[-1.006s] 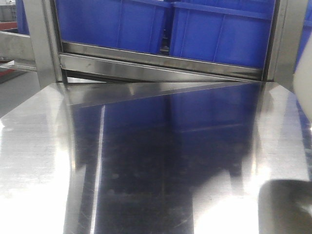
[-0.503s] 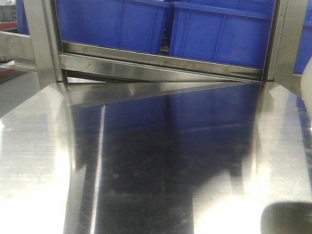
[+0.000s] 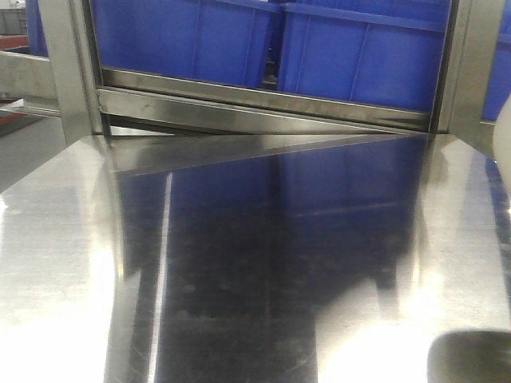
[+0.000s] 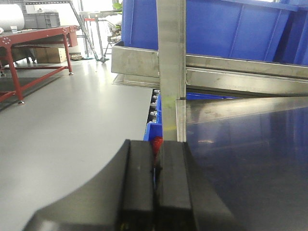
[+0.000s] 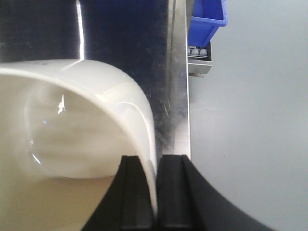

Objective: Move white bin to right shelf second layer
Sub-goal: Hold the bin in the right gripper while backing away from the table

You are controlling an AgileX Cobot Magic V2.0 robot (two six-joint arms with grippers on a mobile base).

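Glossy cream-white plastic bin (image 5: pixel 72 120) filled the left and centre of the right wrist view, open top facing the camera. Right tool (image 5: pixel 155 163) was clenched on its rim wall: one black finger (image 5: pixel 137 192) inside the wall, the other outside. Couldn't tell whether the bin's base touched anything.

In the front view only a sliver of the bin (image 3: pixel 503 152) showed at the right edge of frame, over the right side of the mirror-like stainless-steel table (image 3: pixel 64 263). A dark blurred shape sat in the lower right corner; couldn't identify it.

In the right wrist view the table's brushed steel edge strip (image 5: pixel 179 96) ran up just right of the bin. Past it, upper right: a small blue plastic crate (image 5: pixel 207 19) with a steel rail of small white rollers (image 5: pixel 198 50) below it. Couldn't tell which tier. Grey floor (image 5: pixel 250 120) filled the right of frame.

Left tool (image 4: pixel 155 149) was at bottom centre of its view, black fingers pressed together with nothing between. A steel upright post (image 4: pixel 171 72) stood beyond it, and large blue plastic crates (image 4: pixel 231 29) sat on the steel shelf at upper right.
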